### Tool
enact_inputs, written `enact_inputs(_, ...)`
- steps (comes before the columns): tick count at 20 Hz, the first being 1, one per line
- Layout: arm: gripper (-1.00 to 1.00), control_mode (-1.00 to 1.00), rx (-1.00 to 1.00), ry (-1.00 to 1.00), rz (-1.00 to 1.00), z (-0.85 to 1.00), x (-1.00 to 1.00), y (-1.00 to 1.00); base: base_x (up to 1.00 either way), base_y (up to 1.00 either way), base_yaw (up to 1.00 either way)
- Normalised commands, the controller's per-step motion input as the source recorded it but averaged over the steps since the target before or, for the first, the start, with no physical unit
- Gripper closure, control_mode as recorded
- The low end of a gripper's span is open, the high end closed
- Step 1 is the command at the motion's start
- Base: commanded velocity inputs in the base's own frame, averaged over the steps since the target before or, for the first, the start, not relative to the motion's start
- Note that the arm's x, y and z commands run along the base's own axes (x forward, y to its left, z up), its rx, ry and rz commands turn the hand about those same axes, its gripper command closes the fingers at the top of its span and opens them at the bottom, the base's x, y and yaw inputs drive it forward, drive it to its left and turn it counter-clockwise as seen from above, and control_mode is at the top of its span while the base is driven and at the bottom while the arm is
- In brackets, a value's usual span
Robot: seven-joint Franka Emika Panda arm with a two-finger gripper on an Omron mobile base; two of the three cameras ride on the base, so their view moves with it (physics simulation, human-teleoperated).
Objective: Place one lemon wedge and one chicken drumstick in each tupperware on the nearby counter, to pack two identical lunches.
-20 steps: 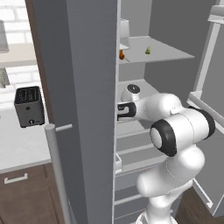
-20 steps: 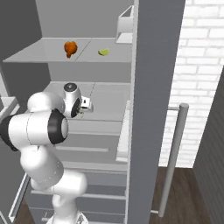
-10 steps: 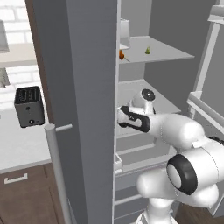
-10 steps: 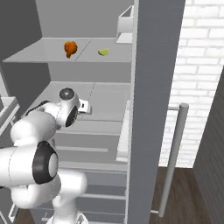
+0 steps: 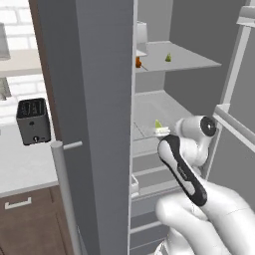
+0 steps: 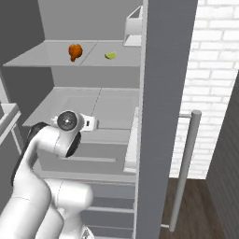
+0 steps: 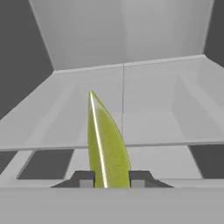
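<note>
Inside the open fridge, the hand point(image 7: 108, 178) pinches a lemon wedge point(image 7: 105, 142) upright. A drumstick point(image 6: 74, 51) lies on the upper shelf point(image 6: 32, 58)

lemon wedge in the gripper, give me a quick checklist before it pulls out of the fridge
1. Grip: gripper shut on the lemon wedge, wedge upright between the fingertips: ok.
2. Wedge clear of the fridge shelf, lifted above it: ok.
3. Way out: the open fridge door stands close at the arm's left, room to spare: cannot tell.
4. Left behind on the upper shelf: chicken drumstick and second lemon wedge undisturbed: ok.
5. Tupperware ready on the counter: cannot tell; the toaster stands there.
</note>
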Motion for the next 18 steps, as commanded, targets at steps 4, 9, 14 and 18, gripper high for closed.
enact_inputs(4,1.00,-1.00,0.00,0.07,0.00,1.00,-1.00,-0.24,0.00,0.00,0.00)
enact_inputs(9,1.00,-1.00,-0.08,0.28,0.00,0.99,-1.00,-0.13,0.00,0.00,0.00)
enact_inputs(14,1.00,-1.00,-0.23,0.51,0.00,0.48,-0.84,0.01,0.00,0.00,0.00)
enact_inputs(18,1.00,-1.00,-0.24,0.34,0.00,-0.21,-0.27,0.15,0.00,0.00,0.00)
